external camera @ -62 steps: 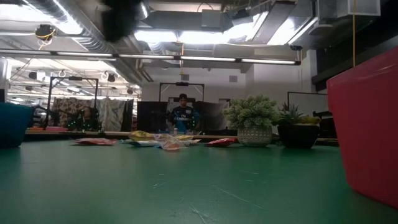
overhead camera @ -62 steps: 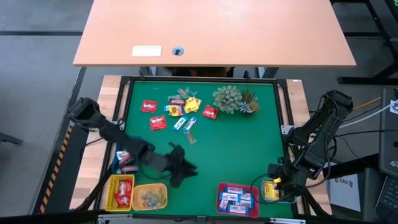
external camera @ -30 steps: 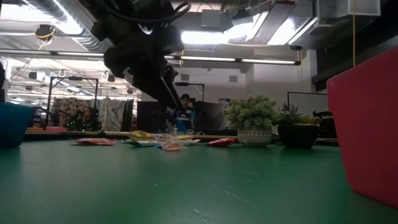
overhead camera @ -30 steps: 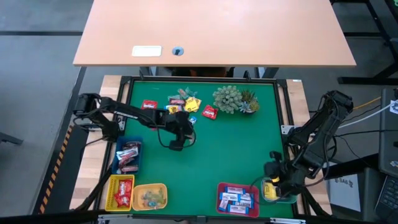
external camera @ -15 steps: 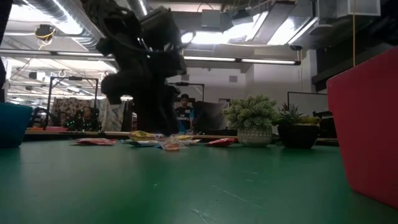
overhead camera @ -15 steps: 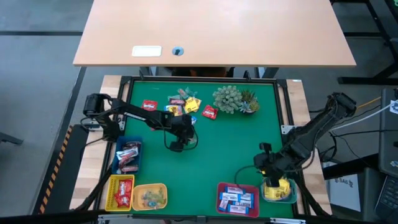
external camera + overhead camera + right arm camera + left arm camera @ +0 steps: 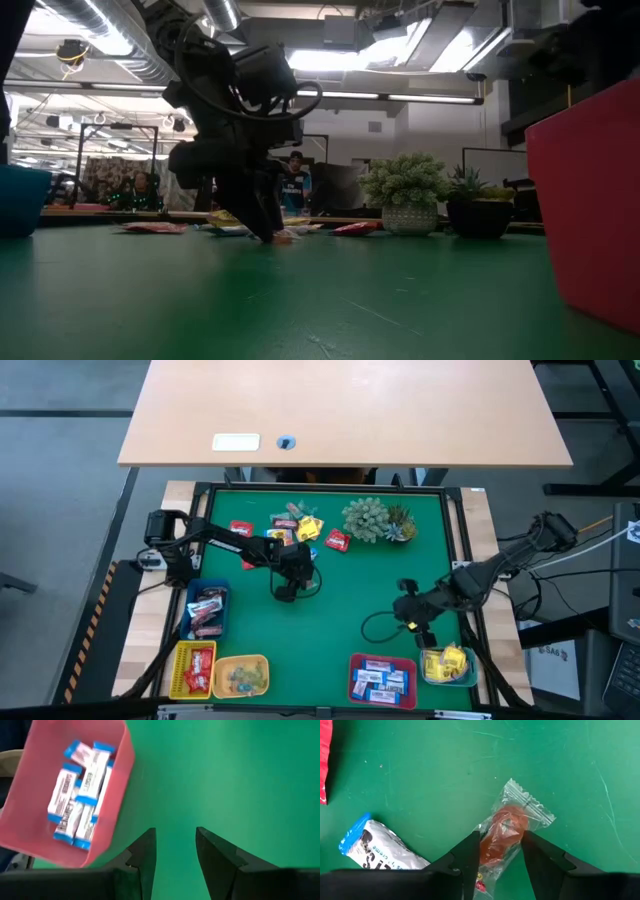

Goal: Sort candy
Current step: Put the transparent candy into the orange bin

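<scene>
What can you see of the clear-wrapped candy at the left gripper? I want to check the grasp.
The clear-wrapped candy is a round orange-brown sweet in a transparent wrapper with crimped ends. It lies flat on the green mat, tilted diagonally, apart from a blue-and-white candy. The left gripper straddles it, open, a finger on each side; whether they touch the wrapper is unclear.

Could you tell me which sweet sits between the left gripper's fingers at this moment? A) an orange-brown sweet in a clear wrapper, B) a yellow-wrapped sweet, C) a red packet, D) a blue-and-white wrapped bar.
A: in the left wrist view the left gripper has its fingers on either side of the clear-wrapped orange-brown sweet, while the blue-and-white bar lies off to the side.
</scene>
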### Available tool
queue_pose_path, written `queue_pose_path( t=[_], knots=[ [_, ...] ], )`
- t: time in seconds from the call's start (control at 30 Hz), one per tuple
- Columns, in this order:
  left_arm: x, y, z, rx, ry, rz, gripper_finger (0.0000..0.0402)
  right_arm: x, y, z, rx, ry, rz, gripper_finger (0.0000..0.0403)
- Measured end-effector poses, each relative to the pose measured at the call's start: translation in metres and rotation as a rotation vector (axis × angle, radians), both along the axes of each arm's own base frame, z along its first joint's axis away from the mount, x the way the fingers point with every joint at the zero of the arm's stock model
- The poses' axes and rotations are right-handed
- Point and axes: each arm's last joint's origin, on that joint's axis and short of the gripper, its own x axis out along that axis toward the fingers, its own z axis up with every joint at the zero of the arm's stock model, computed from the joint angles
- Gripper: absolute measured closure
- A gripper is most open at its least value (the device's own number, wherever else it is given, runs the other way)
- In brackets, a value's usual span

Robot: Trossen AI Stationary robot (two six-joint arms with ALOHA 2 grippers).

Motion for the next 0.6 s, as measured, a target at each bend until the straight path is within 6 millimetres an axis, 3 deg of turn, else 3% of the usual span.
queue_pose_path(
  t=[0.33, 0.6],
  knots=[
    [0.0, -0.003, -0.001, -0.074, 0.008, 0.106, 0.0343, 0.021, -0.023, 0.006, -0.073, -0.158, 0.074, 0.0267],
    [0.008, -0.015, 0.007, -0.148, -0.005, 0.193, 0.0363, 0.034, -0.044, 0.01, -0.127, -0.236, 0.041, 0.0267]
  ],
)
